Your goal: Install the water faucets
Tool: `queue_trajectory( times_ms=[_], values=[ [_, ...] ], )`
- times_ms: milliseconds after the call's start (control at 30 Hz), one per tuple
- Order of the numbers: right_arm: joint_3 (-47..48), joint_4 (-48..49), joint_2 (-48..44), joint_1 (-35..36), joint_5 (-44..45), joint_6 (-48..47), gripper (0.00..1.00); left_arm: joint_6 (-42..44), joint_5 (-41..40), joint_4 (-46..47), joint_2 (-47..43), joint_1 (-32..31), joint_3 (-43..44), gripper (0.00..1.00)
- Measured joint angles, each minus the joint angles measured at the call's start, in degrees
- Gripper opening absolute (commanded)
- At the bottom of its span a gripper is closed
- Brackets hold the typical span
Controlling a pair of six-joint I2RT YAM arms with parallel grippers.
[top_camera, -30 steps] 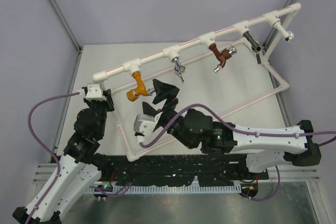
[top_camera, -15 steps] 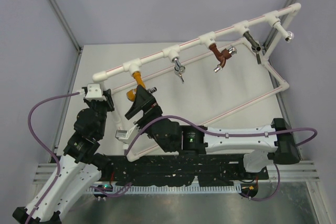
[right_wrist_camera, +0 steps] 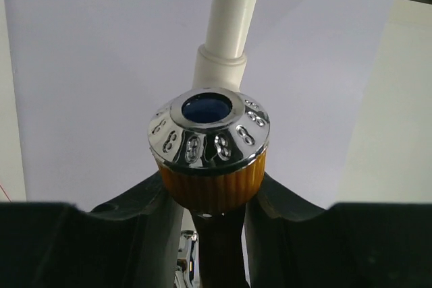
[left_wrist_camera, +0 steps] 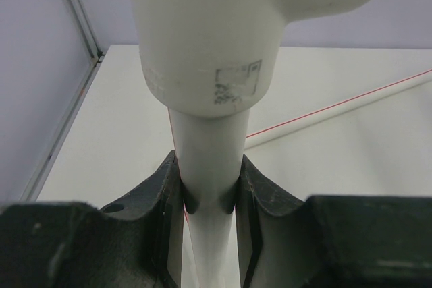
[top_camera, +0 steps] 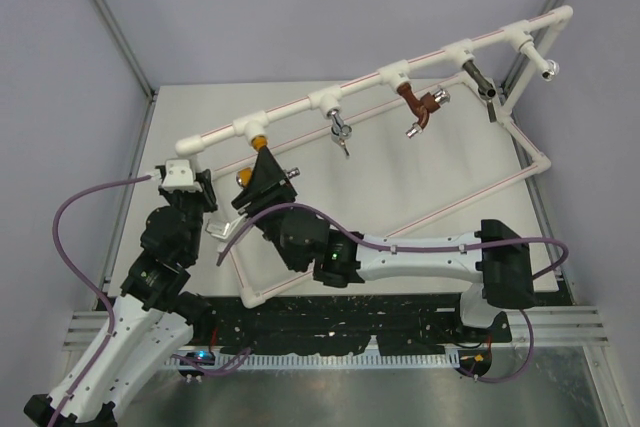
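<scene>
Pale grey walls close in a white table (top_camera: 420,187), and across it stands a white pipe frame (top_camera: 300,112) whose top rail climbs from near the far left corner toward the far right corner. Five outlets hang off that rail, and from where I stand each one carries a tap: a small silver tap (top_camera: 342,133), a reddish-brown tap (top_camera: 420,107), a dark tap (top_camera: 484,81), and a silver one at the rail's right end (top_camera: 549,69). The water faucet (right_wrist_camera: 210,136), orange-yellow with a chrome knob and blue centre, sits at the leftmost outlet, near the table's far left corner.

The right gripper (top_camera: 265,175) has its fingers (right_wrist_camera: 135,204) drawn in against the ribbed yellow collar just under the knob, one each side and touching it, so I'd call that a hold. The left gripper (left_wrist_camera: 209,193) has its fingers (left_wrist_camera: 165,193) pinched on an upright pipe (left_wrist_camera: 209,153) just below a fitting at the frame's left end, bracing it.

My reading is that this is the last tap, at its outlet but perhaps not yet tight; whether the thread is fully home I cannot tell
</scene>
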Motion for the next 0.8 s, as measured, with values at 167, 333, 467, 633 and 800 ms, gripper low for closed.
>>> queue_trajectory(
  times_ms=[167,333,467,633,800],
  values=[
    [1.6,4.63,2.36,0.33,2.73,1.16,0.05,-0.15,-0.44,0.09,0.11,0.26,0.0,0.0],
    [6.14,3.32,4.39,1.11,7.3,13.86,0.05,-0.2,-0.96,0.44,0.48,0.37,0.0,0.0],
    [9.22,-1.22,4.2,1.31,9.07,32.59,0.05,-0.24,-1.05,0.48,0.55,0.39,0.0,0.0],
    [7.8,-8.17,-1.36,-0.81,2.32,67.32,0.05,-0.24,-0.74,0.5,0.55,0.42,0.0,0.0],
    [-2.93,-4.31,-10.1,-7.17,-12.74,106.57,0.05,-0.15,0.28,0.5,0.5,0.35,0.0,0.0]
  ],
)
